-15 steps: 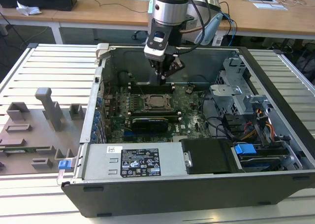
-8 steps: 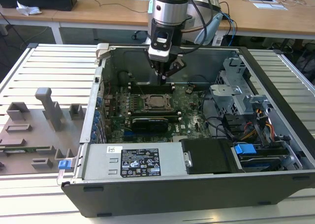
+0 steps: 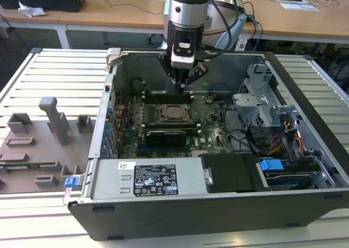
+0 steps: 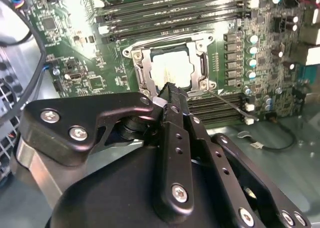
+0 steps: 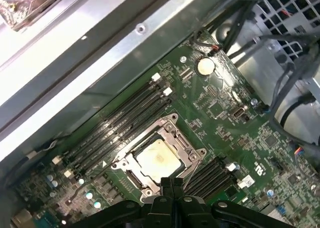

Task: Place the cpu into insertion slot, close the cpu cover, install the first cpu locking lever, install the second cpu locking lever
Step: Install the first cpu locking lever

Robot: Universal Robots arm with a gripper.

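Note:
The cpu (image 4: 171,70) lies with its pale metal top up inside the insertion slot (image 4: 131,51) on the green motherboard. The cpu cover (image 4: 145,72) lies flat around it as a silver frame. A thin wire locking lever (image 4: 232,106) sticks out slantwise from one socket corner. My gripper (image 4: 170,87) hovers just above the socket's edge, its black fingers pressed together with nothing between them. In the exterior view the gripper (image 3: 181,84) hangs over the far side of the cpu (image 3: 174,112). The first wrist view shows the gripper (image 5: 172,182) next to the cpu (image 5: 159,158) and cover (image 5: 176,136).
The open computer case (image 3: 109,122) surrounds the board. Memory slots (image 3: 166,98) run behind the socket and a long black expansion card (image 3: 166,136) lies in front. A power supply (image 3: 147,178) lies along the case's front, and a drive cage (image 3: 262,103) and cables (image 3: 272,144) crowd the exterior view's right. Grey fixtures (image 3: 49,122) stand outside on the left.

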